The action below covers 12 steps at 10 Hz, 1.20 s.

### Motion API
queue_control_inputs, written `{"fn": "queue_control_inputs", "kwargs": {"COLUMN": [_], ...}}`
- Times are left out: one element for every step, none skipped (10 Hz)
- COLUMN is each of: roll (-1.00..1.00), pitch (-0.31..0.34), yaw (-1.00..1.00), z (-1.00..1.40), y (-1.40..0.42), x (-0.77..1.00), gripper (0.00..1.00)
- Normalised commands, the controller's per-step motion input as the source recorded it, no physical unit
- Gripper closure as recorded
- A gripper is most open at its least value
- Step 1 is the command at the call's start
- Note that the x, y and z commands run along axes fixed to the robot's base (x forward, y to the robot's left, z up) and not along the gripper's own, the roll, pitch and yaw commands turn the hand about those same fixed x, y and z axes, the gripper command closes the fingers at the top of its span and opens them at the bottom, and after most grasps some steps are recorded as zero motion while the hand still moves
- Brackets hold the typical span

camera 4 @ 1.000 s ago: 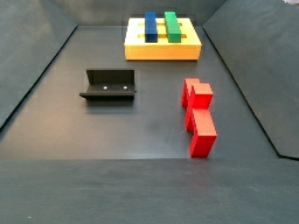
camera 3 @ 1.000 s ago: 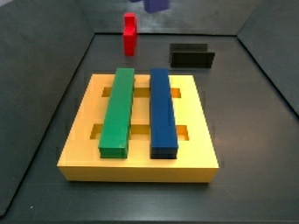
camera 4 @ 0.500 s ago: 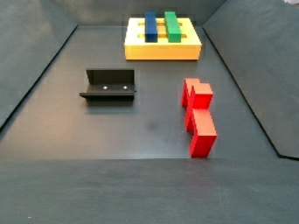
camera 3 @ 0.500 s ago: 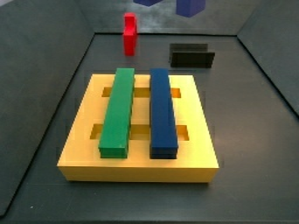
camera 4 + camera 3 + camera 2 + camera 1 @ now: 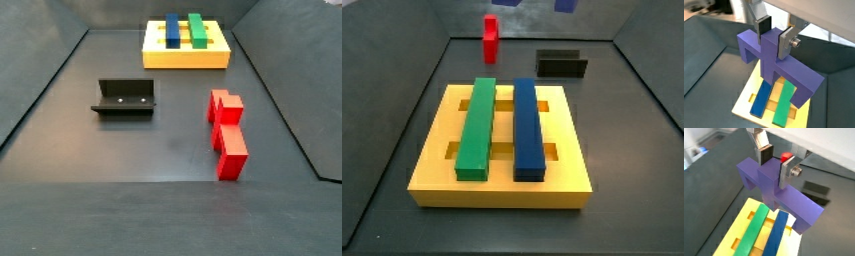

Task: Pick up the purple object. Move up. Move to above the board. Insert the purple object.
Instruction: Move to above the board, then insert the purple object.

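My gripper (image 5: 775, 164) is shut on the raised middle of the purple object (image 5: 797, 203), a violet crosspiece with notches beneath, and holds it high above the yellow board (image 5: 732, 235). It shows the same way in both wrist views: gripper (image 5: 775, 36), purple object (image 5: 796, 74), board (image 5: 747, 102). In a side view only two purple tips (image 5: 565, 5) show at the top edge, and the gripper is out of view. The board (image 5: 436, 150) bears a green bar (image 5: 476, 125) and a blue bar (image 5: 527, 125). It also shows in the side view from the opposite end (image 5: 187, 60).
A red upright block (image 5: 490, 38) and the dark fixture (image 5: 561, 65) stand beyond the board. In a side view the red block (image 5: 227, 135) lies right of the fixture (image 5: 124, 97). Dark walls enclose the floor.
In a side view the purple piece at the top edge has shifted slightly, and still only its tips remain in frame. Nothing on the floor has moved.
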Motion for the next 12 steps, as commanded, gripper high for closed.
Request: {"fn": "queue_control_inputs", "kwargs": {"roll": [0.11,0.15,0.16,0.15,0.14,0.0,-0.02,0.0,0.01,0.04,0.06,0.03], "pitch": [0.222,0.277,0.275,0.233,0.174,0.0,-0.074,-0.154,-0.189,-0.149,-0.139,-0.139], "yaw": [1.0,1.0,0.81,0.55,0.29,0.01,0.0,0.0,0.02,0.03,0.01,0.03], "z": [0.02,0.03,0.03,0.02,0.02,0.0,-0.13,-0.59,-0.85,-0.94,-0.97,-0.97], "y": [-0.04,-0.04,-0.04,-0.04,-0.03,0.0,-0.08,-0.38,-0.54,-0.51,-0.49,-0.5], "x": [0.07,0.08,0.09,0.1,0.08,0.0,0.0,0.0,0.03,0.0,0.0,0.12], "gripper": [1.0,1.0,1.0,1.0,1.0,1.0,1.0,1.0,1.0,1.0,1.0,1.0]}}
